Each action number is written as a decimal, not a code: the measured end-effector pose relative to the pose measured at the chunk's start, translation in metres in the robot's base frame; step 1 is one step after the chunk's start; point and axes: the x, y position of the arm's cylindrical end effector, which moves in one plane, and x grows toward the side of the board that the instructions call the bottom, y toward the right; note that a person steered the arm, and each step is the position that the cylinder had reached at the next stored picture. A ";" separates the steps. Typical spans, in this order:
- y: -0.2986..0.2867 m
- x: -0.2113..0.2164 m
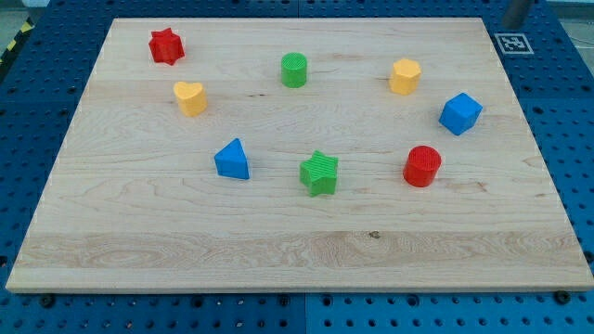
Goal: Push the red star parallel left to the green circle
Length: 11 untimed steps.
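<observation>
My tip (510, 24) off board (278, 241), far from red star (166, 45)

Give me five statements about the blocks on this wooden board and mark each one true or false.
1. The red star block lies nearer the view's top than the green circle block. True.
2. The yellow heart block touches the red star block. False: a gap of bare board separates them.
3. The green star block sits between the blue triangular block and the red cylinder block. True.
4. The blue cube block is at the view's left edge. False: it is at the view's right.
5. My tip rests against the red star block. False: my tip is not visible among the blocks.
</observation>
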 end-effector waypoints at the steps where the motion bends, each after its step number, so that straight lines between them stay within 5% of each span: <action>1: -0.025 0.048; 3: -0.168 0.078; 6: -0.352 -0.007; 11: -0.608 -0.003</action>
